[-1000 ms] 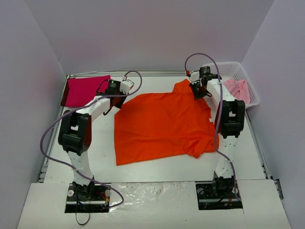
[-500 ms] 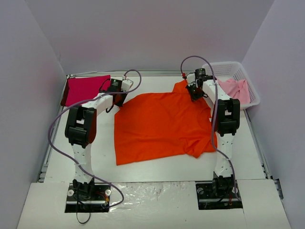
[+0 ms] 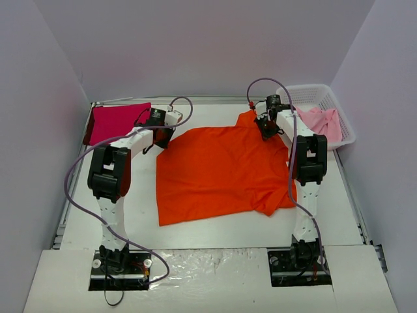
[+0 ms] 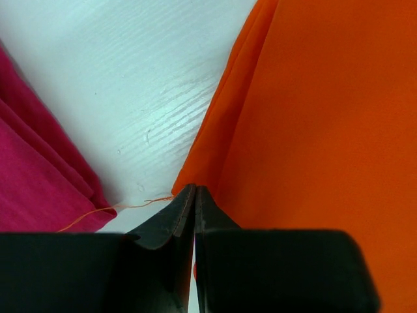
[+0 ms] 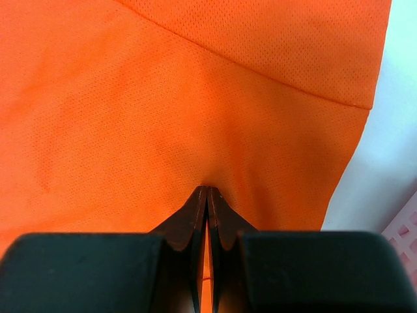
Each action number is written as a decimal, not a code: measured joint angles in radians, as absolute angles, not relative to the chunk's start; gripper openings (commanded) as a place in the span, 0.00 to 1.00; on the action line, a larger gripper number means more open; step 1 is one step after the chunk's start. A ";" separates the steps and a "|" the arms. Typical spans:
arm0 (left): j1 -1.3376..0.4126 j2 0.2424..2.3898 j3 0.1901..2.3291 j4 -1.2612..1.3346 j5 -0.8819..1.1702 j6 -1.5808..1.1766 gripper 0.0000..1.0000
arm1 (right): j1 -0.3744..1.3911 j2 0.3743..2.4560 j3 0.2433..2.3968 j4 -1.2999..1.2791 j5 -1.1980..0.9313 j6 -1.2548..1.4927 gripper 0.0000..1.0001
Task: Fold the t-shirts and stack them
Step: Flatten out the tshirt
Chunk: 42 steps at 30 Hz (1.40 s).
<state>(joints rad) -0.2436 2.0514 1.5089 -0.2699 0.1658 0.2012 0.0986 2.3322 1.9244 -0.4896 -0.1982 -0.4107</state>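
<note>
The bright orange t-shirt [image 3: 221, 169] lies spread flat in the middle of the table. My left gripper [image 3: 158, 134] sits at its far left corner, and the left wrist view shows the jaws [image 4: 194, 189] shut on the orange edge [image 4: 326, 117]. My right gripper [image 3: 266, 127] is at the shirt's far right sleeve, its jaws [image 5: 207, 190] pinching a pucker of orange cloth [image 5: 163, 98]. The magenta-red t-shirt [image 3: 114, 122] lies folded at the far left, its edge [image 4: 39, 189] just beside the left fingers. The pale pink t-shirt [image 3: 324, 122] lies in the basket.
A white lattice basket [image 3: 313, 91] stands at the far right corner, and its rim [image 5: 407, 235] shows close to the right gripper. Purple cables loop over both arms. A loose orange thread [image 4: 117, 208] trails across the bare table between the two shirts.
The left jaws have closed onto the orange shirt's corner. Both arms have moved slightly down toward the table; the right gripper has kept its pinch.
</note>
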 measured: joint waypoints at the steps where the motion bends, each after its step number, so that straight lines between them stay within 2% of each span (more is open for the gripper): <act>1: -0.244 2.052 1.509 -0.275 0.169 0.202 0.02 | 0.099 2.333 1.924 -0.490 -0.197 -0.411 0.00; 16: -0.243 2.164 1.631 -0.318 0.107 0.208 0.02 | 0.090 2.334 1.905 -0.482 -0.196 -0.424 0.00; 42: -0.247 2.240 1.791 -0.340 -0.031 0.206 0.02 | 0.085 2.338 1.905 -0.463 -0.178 -0.424 0.00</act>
<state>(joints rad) -0.2466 2.2402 1.7912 -0.3405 -0.0307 0.2058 0.0853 2.3379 1.9053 -0.4633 -0.1783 -0.4244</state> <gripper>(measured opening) 0.027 0.001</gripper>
